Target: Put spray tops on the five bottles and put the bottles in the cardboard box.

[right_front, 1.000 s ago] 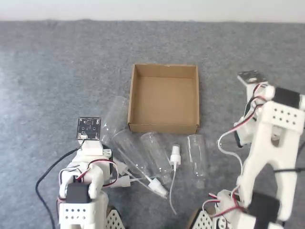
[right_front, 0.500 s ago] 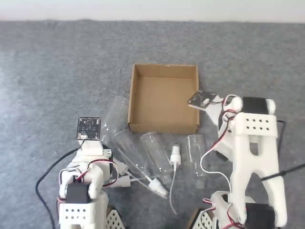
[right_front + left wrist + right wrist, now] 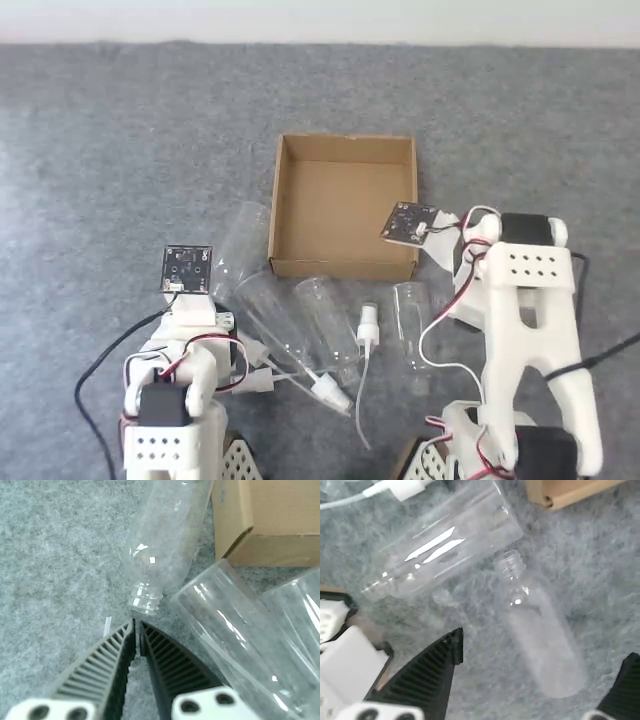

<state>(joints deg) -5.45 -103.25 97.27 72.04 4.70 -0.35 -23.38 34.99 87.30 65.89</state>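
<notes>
A grey desk [image 3: 120, 130] carries an open cardboard box [image 3: 345, 205]. Clear bottles [image 3: 325, 320] lie on their sides just in front of the box and along one side of it, all outside it. A white spray top [image 3: 368, 325], with its thin tube, lies loose between two of them. The left gripper [image 3: 136, 635] is clenched shut, its tips just short of the open neck of a capless bottle [image 3: 165, 535]. The right gripper [image 3: 545, 647] is released and spread wide above a second bottle [image 3: 540, 630], also uncapped, near a front corner of the box.
</notes>
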